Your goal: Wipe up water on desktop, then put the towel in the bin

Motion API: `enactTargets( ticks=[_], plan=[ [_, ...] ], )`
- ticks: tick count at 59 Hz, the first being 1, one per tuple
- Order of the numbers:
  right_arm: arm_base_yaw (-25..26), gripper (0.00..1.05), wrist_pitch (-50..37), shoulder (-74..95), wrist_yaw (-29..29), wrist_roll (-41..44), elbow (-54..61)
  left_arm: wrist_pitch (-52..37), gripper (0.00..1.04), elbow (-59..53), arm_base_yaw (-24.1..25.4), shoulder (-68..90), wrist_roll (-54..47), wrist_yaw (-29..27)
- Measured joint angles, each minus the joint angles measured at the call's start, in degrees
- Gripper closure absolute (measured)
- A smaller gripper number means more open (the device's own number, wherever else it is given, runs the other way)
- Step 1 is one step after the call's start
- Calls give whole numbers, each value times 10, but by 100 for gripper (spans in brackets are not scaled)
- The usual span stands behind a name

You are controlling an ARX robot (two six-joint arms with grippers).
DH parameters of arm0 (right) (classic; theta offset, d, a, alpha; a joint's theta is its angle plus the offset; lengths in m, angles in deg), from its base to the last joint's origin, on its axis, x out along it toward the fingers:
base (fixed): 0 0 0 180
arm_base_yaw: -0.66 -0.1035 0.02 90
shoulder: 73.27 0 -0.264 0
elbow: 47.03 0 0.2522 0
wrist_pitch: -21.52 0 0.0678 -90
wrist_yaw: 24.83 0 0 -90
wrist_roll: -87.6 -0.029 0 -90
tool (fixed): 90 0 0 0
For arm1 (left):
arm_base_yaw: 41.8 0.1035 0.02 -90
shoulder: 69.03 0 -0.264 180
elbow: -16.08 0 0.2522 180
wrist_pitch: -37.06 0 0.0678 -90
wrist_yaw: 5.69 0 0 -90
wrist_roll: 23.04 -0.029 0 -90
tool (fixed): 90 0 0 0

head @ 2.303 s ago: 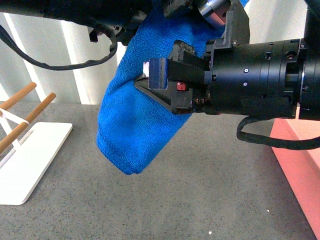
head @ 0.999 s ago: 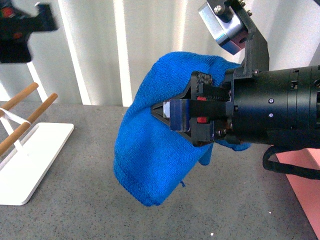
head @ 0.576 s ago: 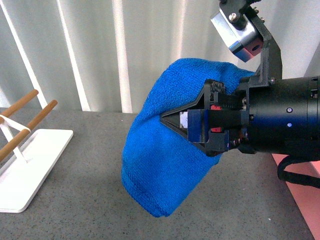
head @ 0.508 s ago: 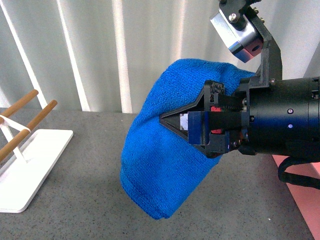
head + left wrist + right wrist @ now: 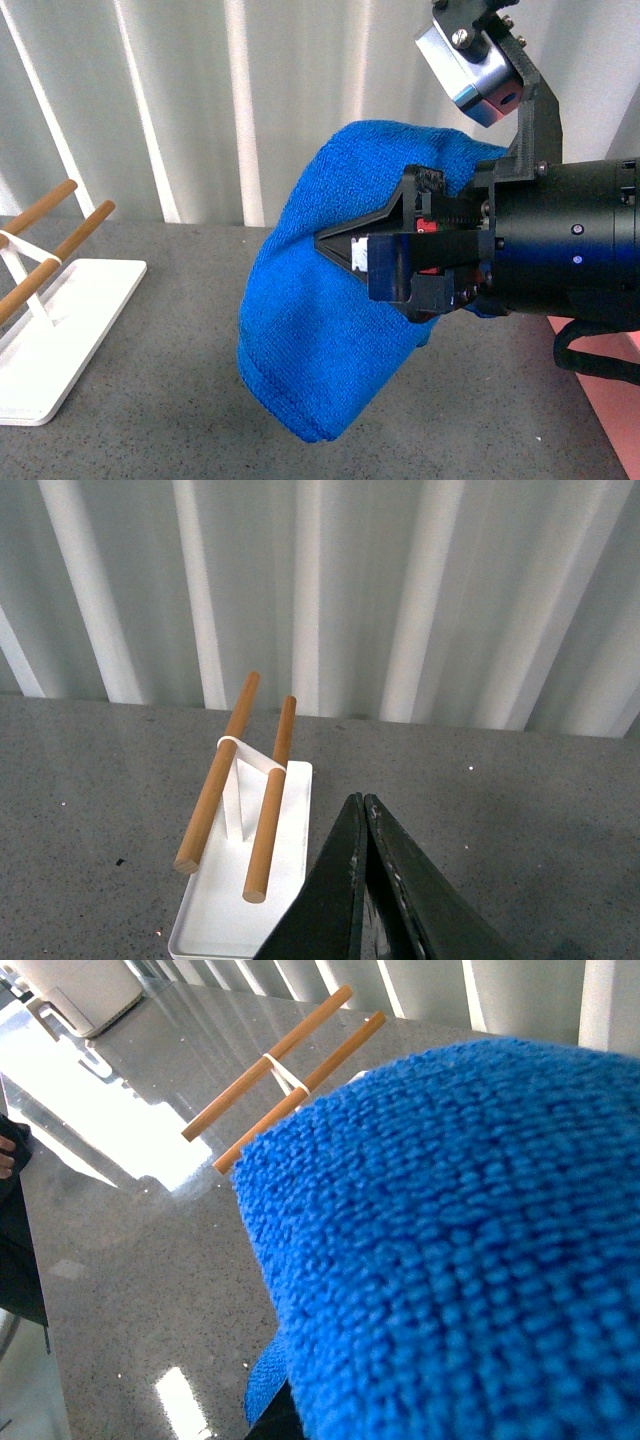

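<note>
Towel (image 5: 310, 330) of bright blue terry hangs in the air over the dark speckled desk (image 5: 150, 400), pinched by the right claw (image 5: 335, 245), whose black jaws come to a point against the cloth while the folds drape round and below them. The front view shows the towel between the white rack (image 5: 60, 330) on the left and the salmon-pink bin (image 5: 615, 420) at the right edge; whether its lowest fold touches the desk cannot be told. The right wrist view gives only the cloth (image 5: 450, 1240) close up, filling most of the picture, with the rack's two wooden rods (image 5: 290, 1060) and a glossy stretch of desk beyond it. The left wrist view alone shows the left claw (image 5: 360, 805), its jaws pressed together and holding nothing, above the desk near the rack (image 5: 240, 880), well apart from the towel. Compared with 2.3 seconds ago, when the left arm reached across the top of the front view beside the hanging cloth, that arm has gone from the front view and the towel sits lower with the right claw; over the last half second the arm has barely shifted. White ribbed wall panels (image 5: 200, 100) stand behind the desk. The thick black right arm (image 5: 560, 250) with its silvery wrist camera (image 5: 470, 60) covers most of the bin.
</note>
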Motion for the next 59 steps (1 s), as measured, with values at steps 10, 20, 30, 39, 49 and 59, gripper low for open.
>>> enactTargets(
  ticks=[10, 20, 30, 39, 49, 59],
  plan=[
    [-2, 99, 6, 2, 5, 7, 4, 67, 101, 0, 0, -76, 0, 2],
    [-2, 99, 7, 2, 9, 9, 4, 132, 101, -1, 0, -144, 0, 2],
    [-3, 99, 8, 2, 9, 9, 4, 176, 101, -1, 0, -192, 0, 2],
    [-3, 99, 10, 2, 9, 9, 4, 207, 101, -1, 0, -224, 0, 2],
    [-3, 99, 11, 2, 9, 11, 5, 238, 101, -1, 0, -255, 0, 2],
    [-3, 99, 11, 2, 8, 11, 6, 265, 101, -1, 0, -282, 0, 2]
  ],
)
